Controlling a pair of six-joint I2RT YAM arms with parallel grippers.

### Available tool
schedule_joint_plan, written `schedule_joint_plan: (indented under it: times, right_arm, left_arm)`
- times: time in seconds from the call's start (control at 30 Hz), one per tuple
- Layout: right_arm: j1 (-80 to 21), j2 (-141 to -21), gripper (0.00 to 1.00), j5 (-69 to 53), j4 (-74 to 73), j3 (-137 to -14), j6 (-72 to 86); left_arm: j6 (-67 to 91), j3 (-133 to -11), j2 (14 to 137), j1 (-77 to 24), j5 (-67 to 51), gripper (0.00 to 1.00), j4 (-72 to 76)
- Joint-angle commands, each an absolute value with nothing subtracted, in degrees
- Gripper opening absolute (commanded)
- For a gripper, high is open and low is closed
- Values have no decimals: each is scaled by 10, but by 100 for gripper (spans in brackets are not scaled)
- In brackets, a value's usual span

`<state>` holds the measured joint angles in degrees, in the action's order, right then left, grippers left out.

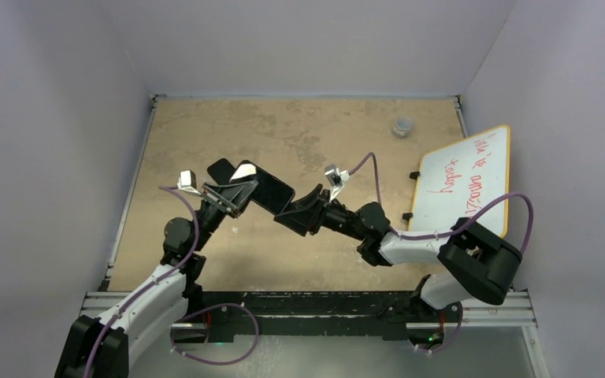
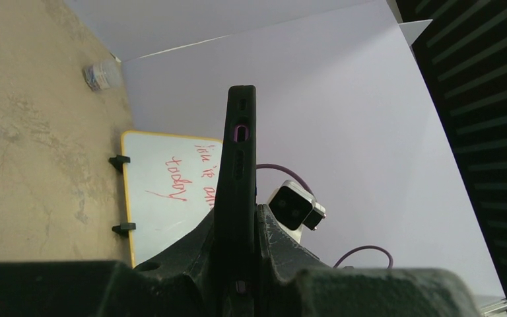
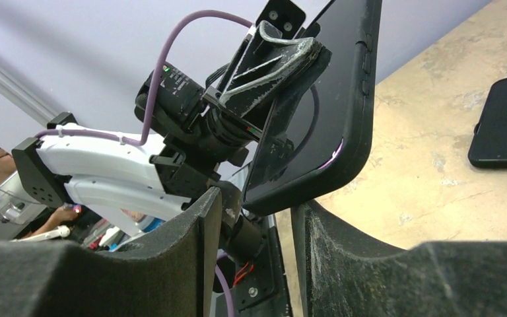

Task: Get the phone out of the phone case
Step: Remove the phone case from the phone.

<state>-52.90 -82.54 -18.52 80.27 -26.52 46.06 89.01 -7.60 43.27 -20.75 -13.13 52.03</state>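
- My left gripper (image 1: 246, 187) is clamped on the phone case (image 1: 276, 193); its two fingers press the flat faces of the case and hold it up above the table (image 1: 299, 134).
- My right gripper (image 3: 254, 208) has its jaws apart. The lower corner of the case sits between the two fingers (image 3: 178, 251), and I cannot tell if they touch it.
- At this corner a thin purple line shows on the edge of the case. I cannot tell if the phone is inside.
- The case hangs well apart from the whiteboard (image 1: 465, 181), on the side of my left arm.
- A flat black slab (image 1: 220, 169) lies on the table, farther from the whiteboard than the case.
- A small clear bottle (image 1: 402, 126) lies near the far corner of the whiteboard.
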Motion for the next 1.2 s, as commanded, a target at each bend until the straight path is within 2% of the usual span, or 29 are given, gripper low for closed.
schedule_joint_plan:
  times: [0.0, 0.17, 0.37, 0.6, 0.7, 1.17]
  right_arm:
    - [-536, -827, 45, -174, 835, -295, 455]
    - [-536, -825, 43, -170, 828, -299, 445]
    - [-536, -818, 33, -155, 805, -299, 420]
    - [-535, -817, 14, -152, 790, -301, 391]
    - [-536, -816, 0, -146, 780, -299, 373]
    - [-535, -797, 0, -188, 624, -335, 201]
  left_arm:
    - [902, -80, 424, -210, -119, 0, 580]
    - [907, -67, 416, -210, -109, 0, 583]
    - [902, -78, 421, -210, -120, 0, 578]
    - [911, -72, 420, -210, -131, 0, 567]
    - [915, -73, 421, -210, -142, 0, 557]
    - [919, -89, 417, -210, -231, 0, 479]
